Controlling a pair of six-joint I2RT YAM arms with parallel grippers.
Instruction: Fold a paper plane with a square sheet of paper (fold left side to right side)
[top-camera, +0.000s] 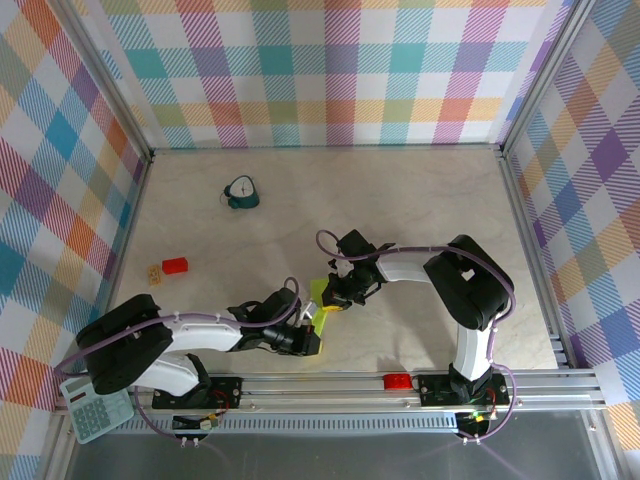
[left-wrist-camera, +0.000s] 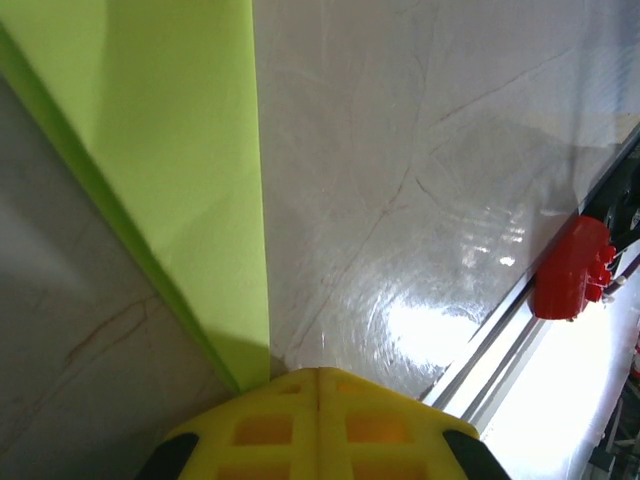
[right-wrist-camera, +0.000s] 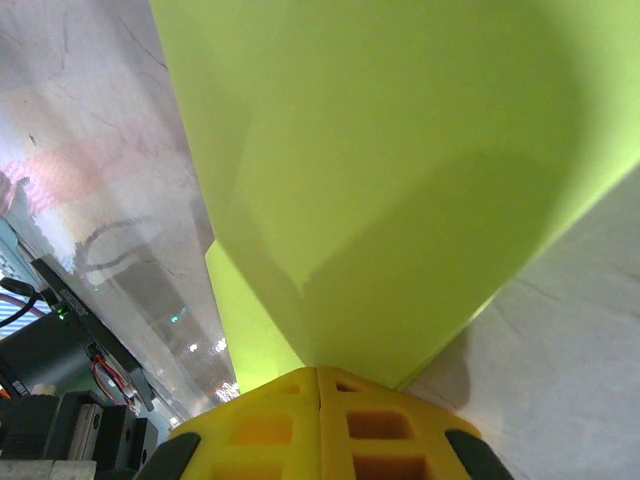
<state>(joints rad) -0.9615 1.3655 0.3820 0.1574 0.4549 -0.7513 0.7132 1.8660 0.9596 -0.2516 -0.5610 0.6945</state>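
The square sheet of paper (top-camera: 320, 296), lime yellow-green, lies on the table between my two grippers, mostly covered by them from above. It lies in folded layers; I cannot tell whether it has the form of a paper plane. In the left wrist view the paper (left-wrist-camera: 170, 150) runs away from my left gripper (left-wrist-camera: 318, 372), which is shut, its yellow tips at the paper's near corner. In the right wrist view the paper (right-wrist-camera: 400, 150) has a raised upper layer, and my right gripper (right-wrist-camera: 318, 370) is shut with its tips against the edge. From above, the left gripper (top-camera: 312, 330) and right gripper (top-camera: 335, 303) nearly meet.
A small teal clock (top-camera: 241, 192) stands at the back left. A red block (top-camera: 175, 266) and a small tan piece (top-camera: 154, 273) lie at the left. A red part (top-camera: 397, 381) sits on the front rail (left-wrist-camera: 500, 340), and a calculator (top-camera: 95, 408) lies at the near left.
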